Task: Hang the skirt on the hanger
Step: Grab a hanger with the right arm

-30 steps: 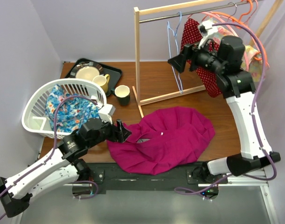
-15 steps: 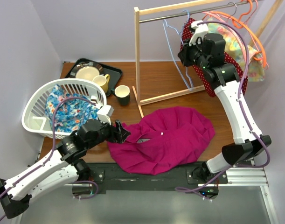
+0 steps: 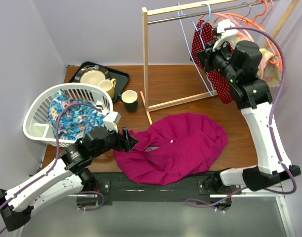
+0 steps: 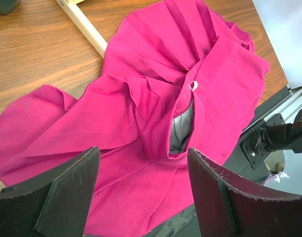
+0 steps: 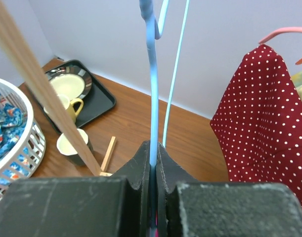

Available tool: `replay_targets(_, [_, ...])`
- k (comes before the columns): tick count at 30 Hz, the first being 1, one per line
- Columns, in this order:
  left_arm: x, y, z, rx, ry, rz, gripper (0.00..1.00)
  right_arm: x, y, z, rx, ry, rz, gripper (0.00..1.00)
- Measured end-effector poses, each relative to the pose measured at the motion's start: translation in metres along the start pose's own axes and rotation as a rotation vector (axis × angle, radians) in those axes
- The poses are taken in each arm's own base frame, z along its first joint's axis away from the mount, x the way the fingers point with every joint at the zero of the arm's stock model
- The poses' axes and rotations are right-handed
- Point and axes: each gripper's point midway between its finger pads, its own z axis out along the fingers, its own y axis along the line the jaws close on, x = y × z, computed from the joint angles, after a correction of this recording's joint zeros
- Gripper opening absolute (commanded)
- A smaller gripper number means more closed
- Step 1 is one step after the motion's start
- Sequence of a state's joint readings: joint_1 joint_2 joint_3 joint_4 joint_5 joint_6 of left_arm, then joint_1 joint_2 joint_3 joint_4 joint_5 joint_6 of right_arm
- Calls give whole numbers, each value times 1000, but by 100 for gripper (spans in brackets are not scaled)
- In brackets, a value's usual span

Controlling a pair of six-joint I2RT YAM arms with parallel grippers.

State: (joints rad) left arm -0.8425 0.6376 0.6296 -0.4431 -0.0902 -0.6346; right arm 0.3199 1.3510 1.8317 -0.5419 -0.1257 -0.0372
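1. The skirt (image 3: 173, 148) is magenta and lies crumpled in loose folds on the near middle of the surface (image 3: 175, 81). Its waist gapes to show a grey lining and a small white loop. Its near edge spills over the front of the surface.
2. The left gripper (image 4: 141, 153) hovers low over the skirt's left part with its jaws spread wide, holding nothing.
3. The blue hanger (image 5: 151, 74), a thin one, hangs by its hook from the rail of the wooden rack (image 3: 145, 59), at the far right. The right gripper (image 5: 153, 153) is pressed together on its thin bar.
4. Just right of that hanger on the same rail hangs a red polka-dot garment (image 3: 220, 84), with orange hangers (image 3: 239, 17) beyond it. The rack's low foot reaches the skirt's far edge.
5. At the left stands a white basket (image 3: 39, 131) holding blue floral cloth (image 3: 74, 116). Behind it a black tray (image 3: 121, 76) carries a plate (image 3: 93, 77) and a yellow mug (image 3: 108, 86). A dark mug (image 3: 129, 100) sits beside the tray, near the rack's post.
6. The surface is brown wood, and pale walls close it in at the back and sides.
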Motion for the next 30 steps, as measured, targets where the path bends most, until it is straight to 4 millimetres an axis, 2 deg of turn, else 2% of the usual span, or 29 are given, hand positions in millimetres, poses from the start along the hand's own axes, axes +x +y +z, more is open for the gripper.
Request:
replay_targets(3, [0,0,0,1,2,12,77,-1,6,-15,-28,-15,-27,0])
replay_targets(7, [-5,-4,0,25,6,96,78,19,16,-36,-83,23,-86,0])
replay_targets(13, [-34,-29,-7,146,-51,361,79,83,26,-86,-166,177,-243,0])
replay_targets(17, [-56,-49,-12,244,-131,601,84,140,28,-129,-239,336,-385,0])
replay_targets(21, [-68,-65,-9,334,-201,829,85,198,42,-165,-421,499,-489,0])
replay_targets(23, [-70,-72,-1,367,-207,912,93,219,54,-178,-536,556,-504,0])
replay_targets(26, [-66,-81,19,422,-177,998,96,237,72,-186,-711,588,-511,0])
replay_targets(30, [-42,-86,41,503,-96,1041,95,246,87,-183,-853,573,-504,0])
